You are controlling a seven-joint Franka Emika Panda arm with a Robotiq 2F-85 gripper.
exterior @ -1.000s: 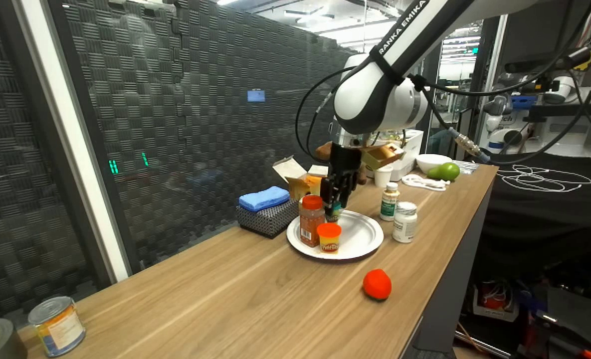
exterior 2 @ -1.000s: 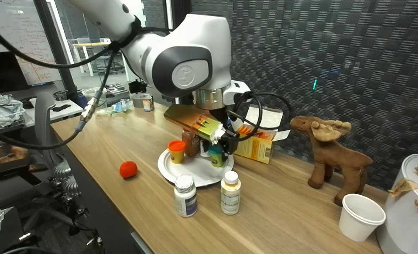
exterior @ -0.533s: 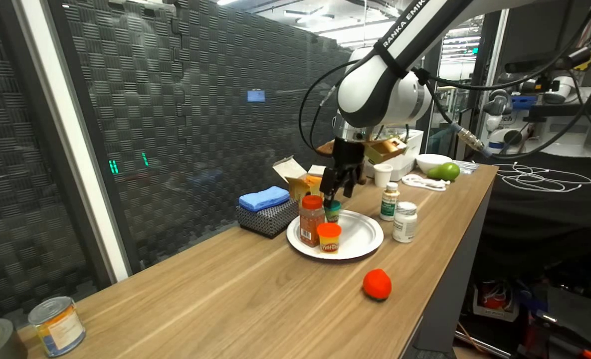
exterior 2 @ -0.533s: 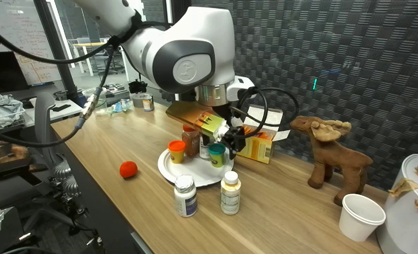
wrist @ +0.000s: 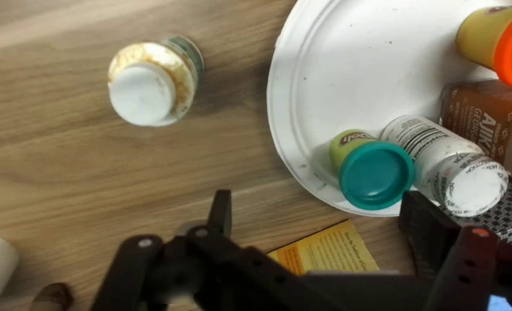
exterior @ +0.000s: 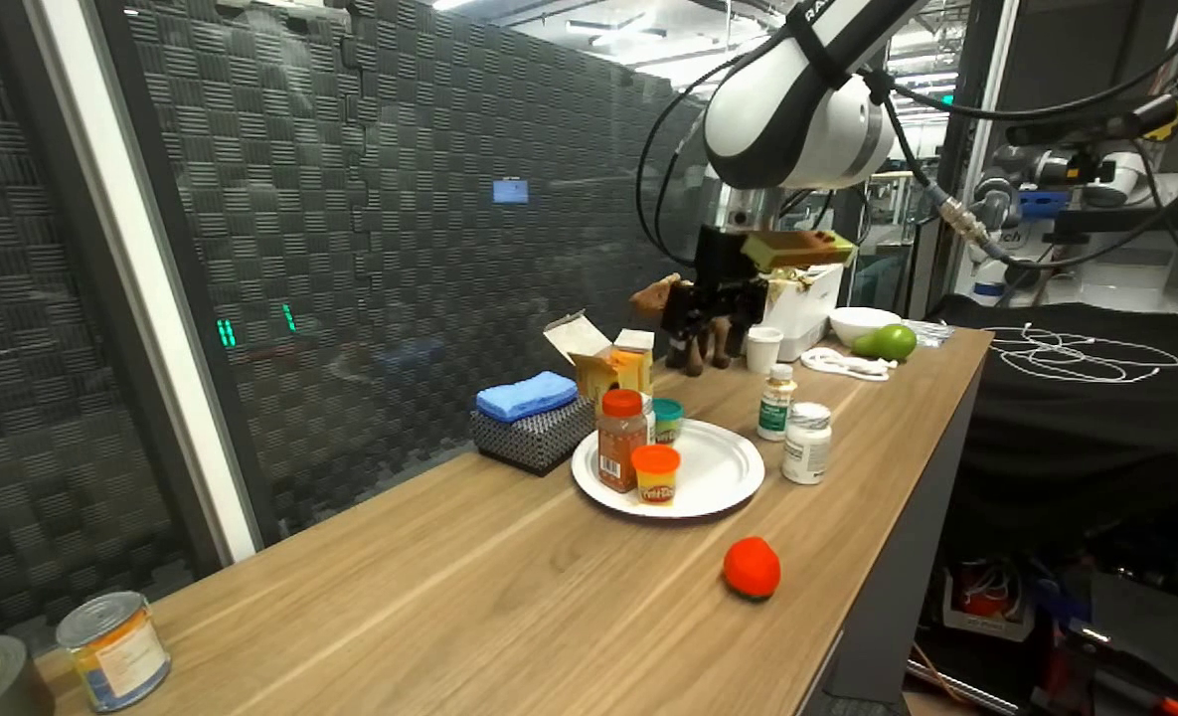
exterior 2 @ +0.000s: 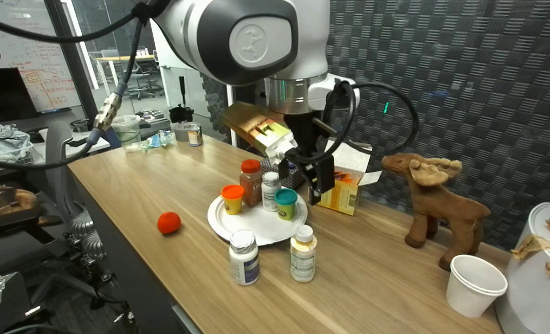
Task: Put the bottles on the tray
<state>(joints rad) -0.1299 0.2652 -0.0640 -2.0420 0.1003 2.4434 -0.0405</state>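
Observation:
On the tray, a round white plate (exterior 2: pixel 251 228), stand a reddish-brown bottle with red cap (exterior: pixel 621 443), a yellow tub with orange lid (exterior 2: pixel 232 200), a pale green tub with teal lid (wrist: pixel 376 175) and a white bottle (exterior 2: pixel 270 191). Two more bottles are on the wood beside the plate: a green-labelled one with white cap (exterior: pixel 775 406) and a white one with purple label (exterior 2: pixel 244 260). My gripper (wrist: pixel 316 193) hangs open above the plate's edge near the teal-lidded tub, apart from it, and holds nothing. Its right finger overlaps the tub's lid in the wrist view.
An opened yellow box (exterior 2: pixel 337 195) stands behind the plate, close under the gripper. Beside it a blue cloth (exterior: pixel 526 396) lies on a dark patterned block. A plush moose (exterior 2: pixel 442 208), a paper cup (exterior 2: pixel 475 285) and a red ball (exterior: pixel 752 568) are also on the table.
A second ago the gripper was down at the teal-lidded tub. It has opened, let go and risen away, towards the moose. The tub stays upright on the plate.

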